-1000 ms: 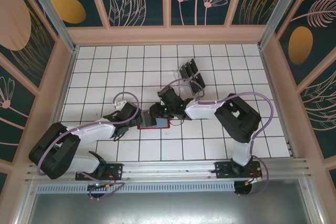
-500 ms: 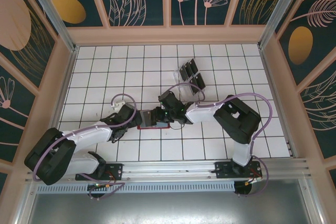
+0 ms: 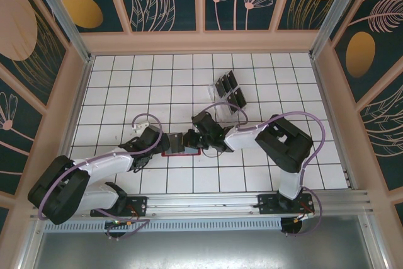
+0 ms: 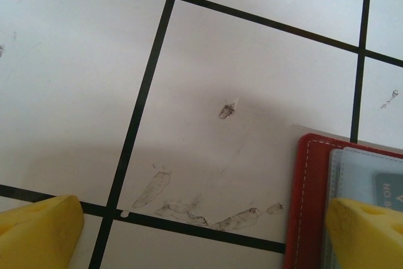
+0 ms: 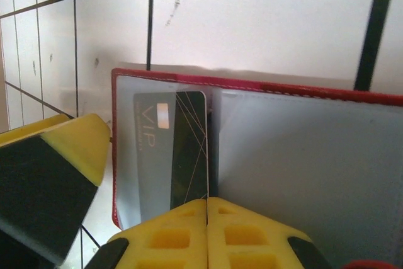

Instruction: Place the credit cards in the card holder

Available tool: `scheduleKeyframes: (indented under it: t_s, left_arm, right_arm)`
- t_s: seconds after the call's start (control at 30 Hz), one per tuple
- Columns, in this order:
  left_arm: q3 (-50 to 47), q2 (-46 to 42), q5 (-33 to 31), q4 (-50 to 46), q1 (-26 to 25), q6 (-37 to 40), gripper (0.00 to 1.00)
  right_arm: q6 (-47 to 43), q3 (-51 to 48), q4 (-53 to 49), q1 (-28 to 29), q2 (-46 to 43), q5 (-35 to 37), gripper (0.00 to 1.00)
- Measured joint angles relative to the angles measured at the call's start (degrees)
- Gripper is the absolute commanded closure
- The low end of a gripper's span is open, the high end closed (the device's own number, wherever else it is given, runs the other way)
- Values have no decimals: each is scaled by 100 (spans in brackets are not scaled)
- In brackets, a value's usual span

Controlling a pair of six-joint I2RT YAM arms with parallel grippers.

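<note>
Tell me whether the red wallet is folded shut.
No, the card holder lies open, its grey-blue inside showing, with a black credit card on one side.

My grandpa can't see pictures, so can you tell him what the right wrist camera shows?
A black VIP card lies over the grey-blue inside of an open red card holder on a white tiled table. The right gripper has its yellow fingers shut, meeting at the card's near edge.

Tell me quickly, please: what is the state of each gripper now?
Left gripper: open, holding nothing.
Right gripper: closed, fingers together at the credit card's near end; no grip visible.
</note>
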Motion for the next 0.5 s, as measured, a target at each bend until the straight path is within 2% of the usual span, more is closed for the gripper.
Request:
scheduleKeyframes:
  t_s: [0.5]
  left_arm:
    - [-37, -140, 48, -7, -15, -111, 2]
  right_arm:
    - [109, -258, 229, -105, -46, 2, 97]
